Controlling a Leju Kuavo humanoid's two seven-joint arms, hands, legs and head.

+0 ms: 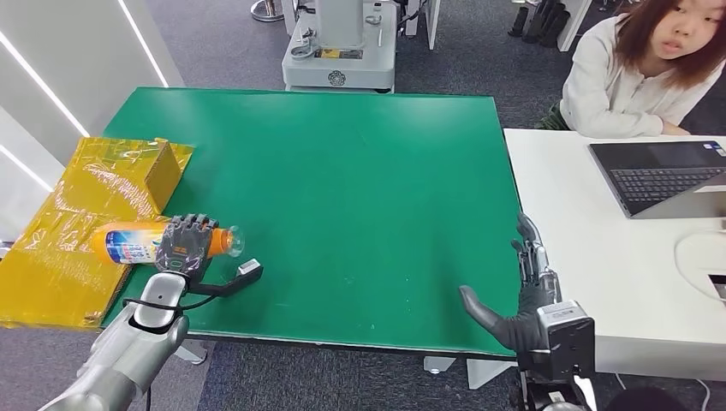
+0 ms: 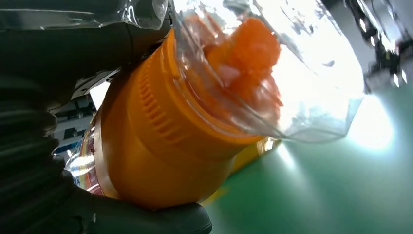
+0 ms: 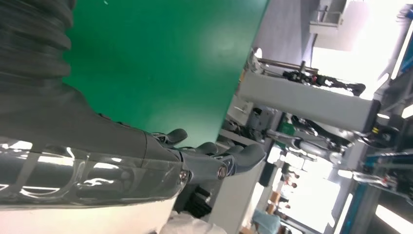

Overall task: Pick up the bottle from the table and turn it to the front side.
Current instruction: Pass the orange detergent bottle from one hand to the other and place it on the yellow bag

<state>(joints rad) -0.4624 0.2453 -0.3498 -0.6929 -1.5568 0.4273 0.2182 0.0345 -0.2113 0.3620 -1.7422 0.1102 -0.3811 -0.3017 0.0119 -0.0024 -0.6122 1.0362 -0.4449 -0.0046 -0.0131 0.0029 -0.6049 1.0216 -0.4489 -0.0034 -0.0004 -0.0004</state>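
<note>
An orange bottle [image 1: 137, 241] with a blue and white label lies on its side at the left edge of the green table [image 1: 342, 188], its clear-capped neck toward the middle. My left hand [image 1: 183, 243] wraps over its shoulder and grips it. Close up in the left wrist view, the bottle's orange shoulder [image 2: 160, 131] and clear cap [image 2: 292, 73] sit between my dark fingers [image 2: 146, 222]. My right hand [image 1: 518, 291] stands open at the table's front right edge, fingers straight and thumb spread, holding nothing. The right wrist view has the same hand [image 3: 214, 158] extended beside the green surface.
A yellow wrapped box [image 1: 94, 214] lies just left of the bottle, on the table's left side. A white desk [image 1: 616, 257] with a laptop [image 1: 659, 175] adjoins on the right, where a person [image 1: 642, 68] sits. A grey machine base [image 1: 340, 51] stands beyond the far edge.
</note>
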